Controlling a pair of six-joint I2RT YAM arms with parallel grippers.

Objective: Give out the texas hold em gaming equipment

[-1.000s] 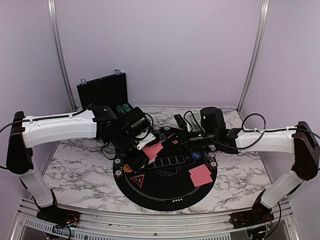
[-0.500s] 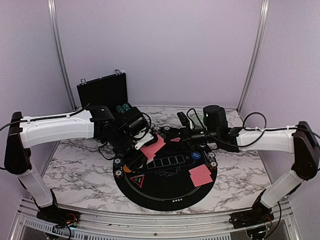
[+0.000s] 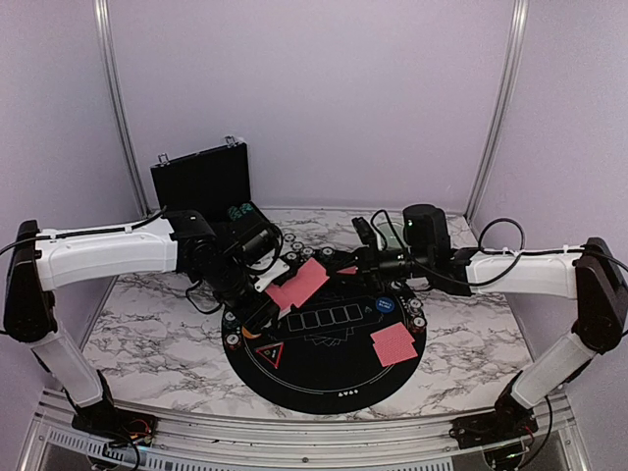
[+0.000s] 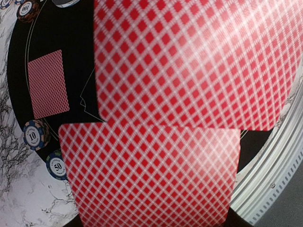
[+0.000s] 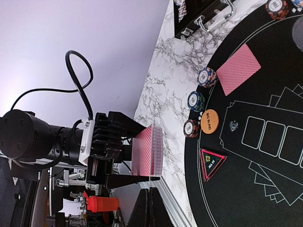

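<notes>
Mid-deal, by the look of it! The left end effector (image 3: pixel 273 294) pinches the deck (image 5: pixel 152 151) edge-on between its jaws, raised over the far-left part of the black mat (image 3: pixel 324 378). With a deck in hand, I judge there are cards yet to hand out. In its own camera one more card back sits offset beyond the deck, blurred and gripped by the right end effector.

Working outward, a red-backed card (image 5: pixel 240 68) lies face down at the far left of the mat, and another (image 3: pixel 394 343) lies at the near right. Whether each is one card or a pair I cannot tell. The row of five outlined boxes across the middle is bare, so the board looks undealt.

Chip stacks (image 5: pixel 196 100) line the left rim of the mat, and more chips (image 3: pixel 418 314) sit at the right rim. The orange disc (image 5: pixel 210 121) is down on the left and the blue disc (image 3: pixel 385 305) on the right. Chips and buttons appear largely placed, and the cards are what remains. The black case (image 3: pixel 201 177) stands open at the back of the counter (image 3: pixel 147 324).

The right end effector (image 5: pixel 149 208) has its fingers pressed together on a card. It hovers over the far edge of the mat, near the deck but apart from it.
</notes>
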